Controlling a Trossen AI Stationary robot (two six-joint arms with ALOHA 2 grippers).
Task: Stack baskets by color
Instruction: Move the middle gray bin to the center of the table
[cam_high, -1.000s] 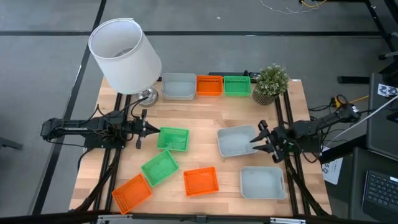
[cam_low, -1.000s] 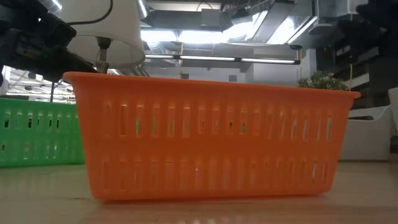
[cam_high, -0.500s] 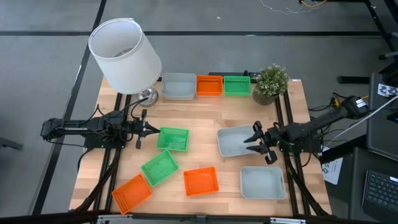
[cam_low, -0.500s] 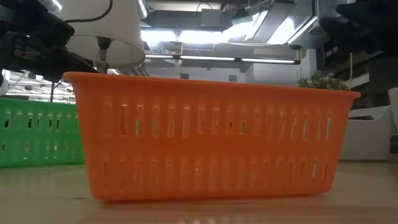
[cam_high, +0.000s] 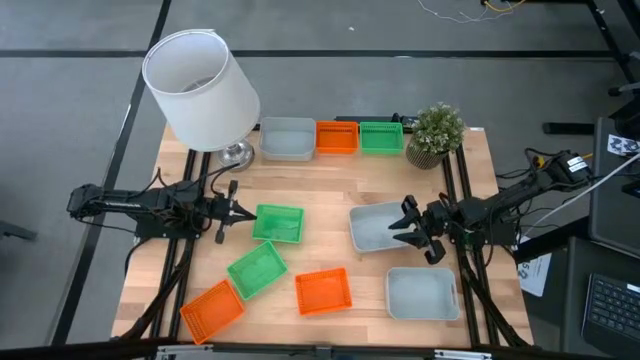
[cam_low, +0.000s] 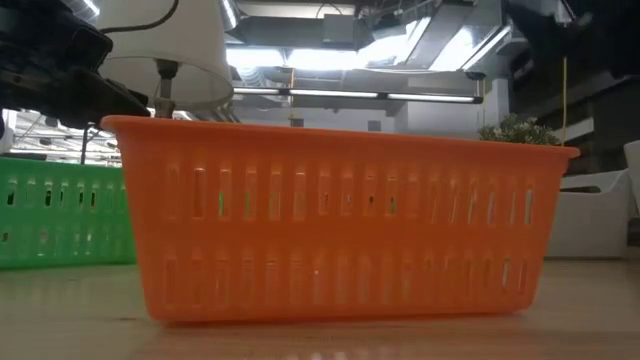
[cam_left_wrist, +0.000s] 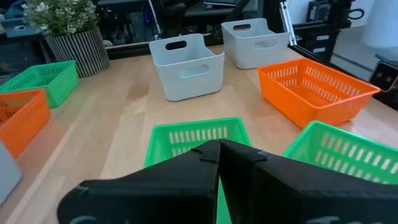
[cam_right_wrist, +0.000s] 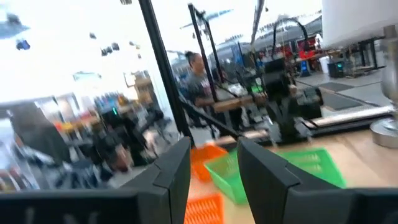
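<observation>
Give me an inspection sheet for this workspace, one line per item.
Surface: wooden table, bare between things.
Job's things: nine baskets, none stacked. Back row: grey, orange, green. Two green and two orange lie at front left; two grey at front right.
Clutter: white lamp at back left, potted plant at back right.
Grippers: left gripper shut, beside the nearer green basket. Right gripper open, over the grey basket's right end, holding nothing.
Cables: wires run along both arms; yellow cable right of the table.
Surroundings: keyboard at right; a person in the room behind.
</observation>
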